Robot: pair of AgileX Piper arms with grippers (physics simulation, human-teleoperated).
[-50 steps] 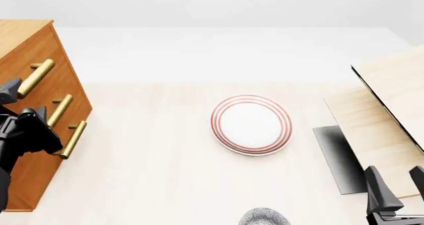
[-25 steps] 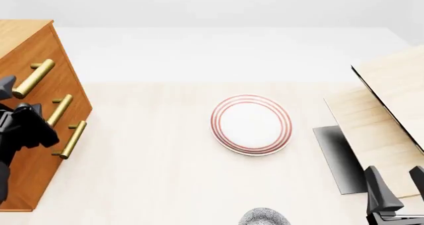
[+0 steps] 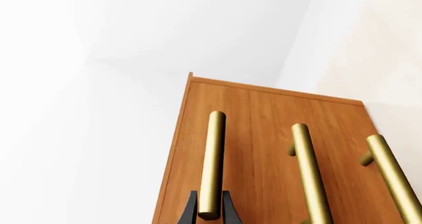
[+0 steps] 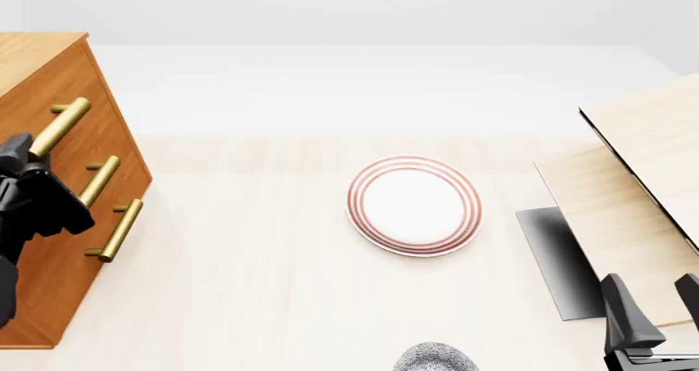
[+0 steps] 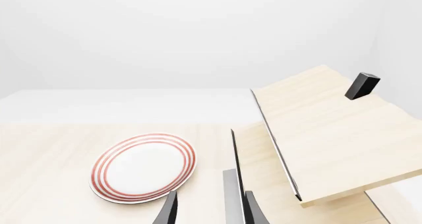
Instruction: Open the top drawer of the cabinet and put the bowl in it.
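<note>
From the front, my left pincer [image 4: 24, 165] now sits about as high against the cabinet [image 4: 49, 84] as half a second ago, its black body still at the lower end of the top drawer's brass handle [image 4: 60, 127]. The top drawer [image 4: 77, 101] is flush with the cabinet front, not pulled out. The bowl [image 4: 436, 358] shows only as a speckled rim at the near edge of the tabletop [image 4: 251, 289], nearer me than the red-ringed plate [image 4: 414, 205]. My right pincer [image 4: 659, 314] hangs unmoved low at the right, by the pale wood box [image 4: 644, 191].

In my left wrist view, my two fingertips [image 3: 189, 211] flank the near end of the top handle, spread slightly wider than the bar; whether they touch it I cannot tell.

In my right wrist view, my fingers [image 5: 169, 211] stand apart, gripping nothing, with the plate beyond them.
</note>
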